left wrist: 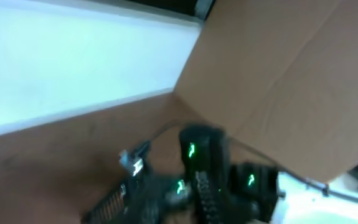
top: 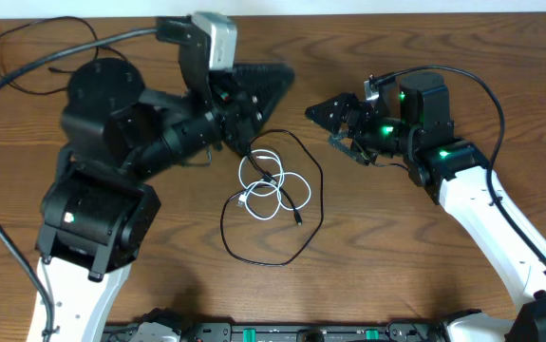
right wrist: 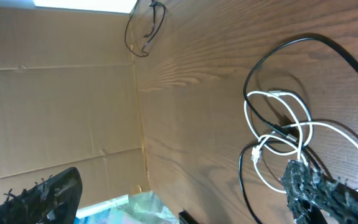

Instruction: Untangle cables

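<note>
Lying tangled at the middle of the table (top: pixel 377 275), the cables (top: pixel 274 186) are not yet parted. The right gripper (right wrist: pixel 182 174) gapes wide just beside them, probably readying a grab. The left gripper (top: pixel 263 85) hovers over their far side, and I cannot tell how its jaws stand.

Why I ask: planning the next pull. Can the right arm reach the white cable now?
Probably yes: the open right gripper faces the white cable, only table and a black cable between.
</note>
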